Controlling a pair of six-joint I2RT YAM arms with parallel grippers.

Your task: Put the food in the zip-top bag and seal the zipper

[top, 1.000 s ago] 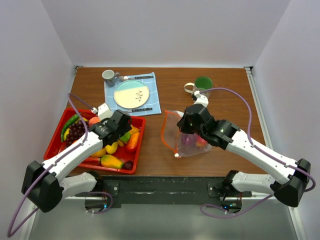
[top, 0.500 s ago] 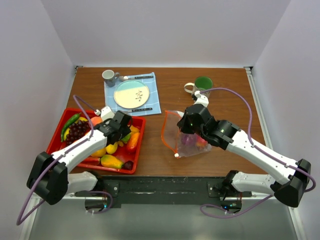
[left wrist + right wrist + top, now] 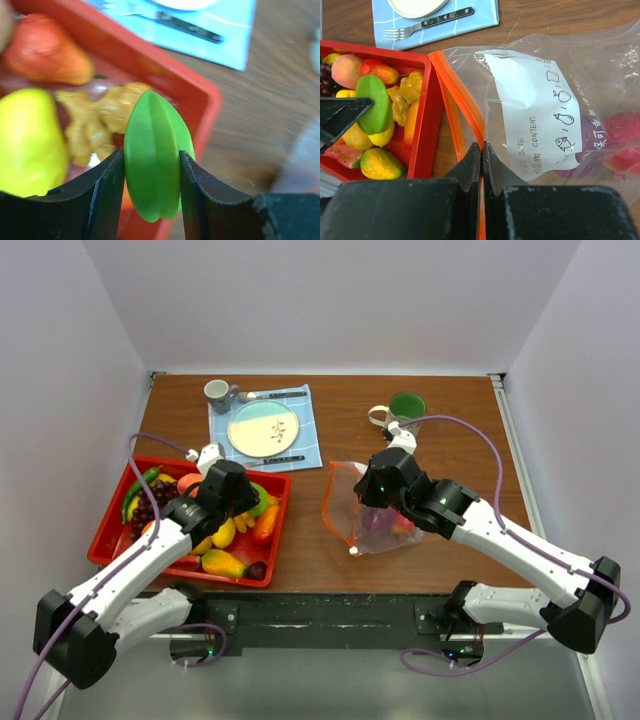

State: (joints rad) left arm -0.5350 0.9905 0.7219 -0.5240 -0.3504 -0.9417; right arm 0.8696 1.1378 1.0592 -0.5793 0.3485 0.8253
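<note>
The green fruit [image 3: 152,150] is pinched by the left gripper [image 3: 151,167] above the red tray's [image 3: 205,100] corner, its long axis running top to bottom in the wrist view; the zip-top bag [image 3: 530,100] lies centre-right of the top view, mouth facing left; its zipper [image 3: 454,95] is clamped in the pressed-together right gripper [image 3: 481,152]; a strip of wooden table [image 3: 305,540] shows between tray and bag.

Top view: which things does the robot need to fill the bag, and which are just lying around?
For the job: green fruit in the left gripper, other food in the red tray, zip-top bag, its zipper, right gripper pinching it.

Just lying about: plate, blue cloth, grey cup, green mug, knife, fork.
</note>
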